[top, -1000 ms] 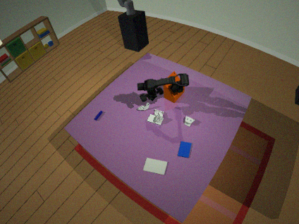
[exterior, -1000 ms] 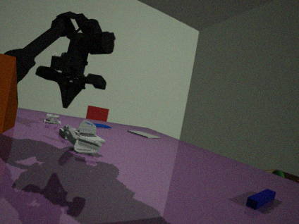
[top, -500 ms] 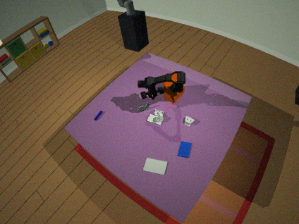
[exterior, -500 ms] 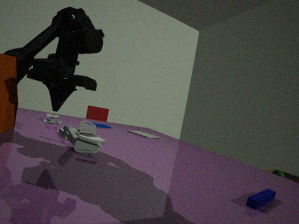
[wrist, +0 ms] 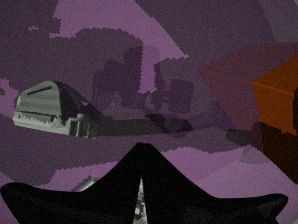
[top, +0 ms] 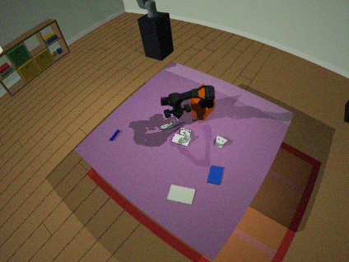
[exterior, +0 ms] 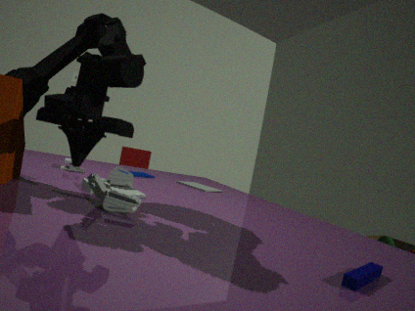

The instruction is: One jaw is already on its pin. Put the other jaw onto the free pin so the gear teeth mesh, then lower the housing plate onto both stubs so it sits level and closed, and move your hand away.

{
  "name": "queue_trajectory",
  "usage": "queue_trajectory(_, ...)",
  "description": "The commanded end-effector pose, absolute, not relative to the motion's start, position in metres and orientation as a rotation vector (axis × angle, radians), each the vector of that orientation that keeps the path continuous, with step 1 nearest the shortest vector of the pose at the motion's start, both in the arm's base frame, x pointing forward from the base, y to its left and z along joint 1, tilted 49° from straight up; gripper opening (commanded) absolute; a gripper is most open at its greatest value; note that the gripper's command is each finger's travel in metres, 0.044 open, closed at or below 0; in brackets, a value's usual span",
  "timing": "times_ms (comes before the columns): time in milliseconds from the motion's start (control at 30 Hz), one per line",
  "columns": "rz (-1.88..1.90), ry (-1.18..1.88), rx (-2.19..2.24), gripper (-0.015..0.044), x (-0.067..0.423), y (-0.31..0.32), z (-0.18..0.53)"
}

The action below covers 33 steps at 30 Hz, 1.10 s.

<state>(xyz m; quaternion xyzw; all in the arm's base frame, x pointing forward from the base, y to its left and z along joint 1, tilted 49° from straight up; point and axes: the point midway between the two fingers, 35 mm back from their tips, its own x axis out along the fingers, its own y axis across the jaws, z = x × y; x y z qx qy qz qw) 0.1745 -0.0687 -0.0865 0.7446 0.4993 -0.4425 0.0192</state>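
Jaws clenched, empty: my gripper (top: 178, 114) (exterior: 76, 165) (wrist: 143, 149) | loose jaw (top: 167, 124) (exterior: 120, 202) (wrist: 40, 103): purple surface (top: 136, 165) (exterior: 186, 279) (wrist: 102, 15), beside white assembly (top: 179, 138) | I resolve its toothed end only in wrist view: rightward, long axis crosswise.

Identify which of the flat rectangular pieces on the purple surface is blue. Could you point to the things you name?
The smaller flat rectangle (top: 216, 175) (exterior: 141, 174), beside the larger white one (top: 181, 194) (exterior: 200, 186); its solid blue face sets it apart.

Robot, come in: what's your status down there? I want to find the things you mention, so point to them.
Fingers (exterior: 76, 164) shut, holding nothing. Loose jaw (top: 167, 124) (exterior: 119, 199) (wrist: 45, 107) lying off the white base (top: 177, 140), unmeshed. Nothing seen blocking that jaw from above.
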Motion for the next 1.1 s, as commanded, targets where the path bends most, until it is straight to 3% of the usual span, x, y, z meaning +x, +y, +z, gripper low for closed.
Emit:
queue_trajectory(0, -1.380, 1.553, 2.322, 0.0000, 0.175, -0.062, -0.092)
queue_trajectory(1067, -1.373, 1.561, 2.325, 0.0000, 0.178, -0.022, -0.125)
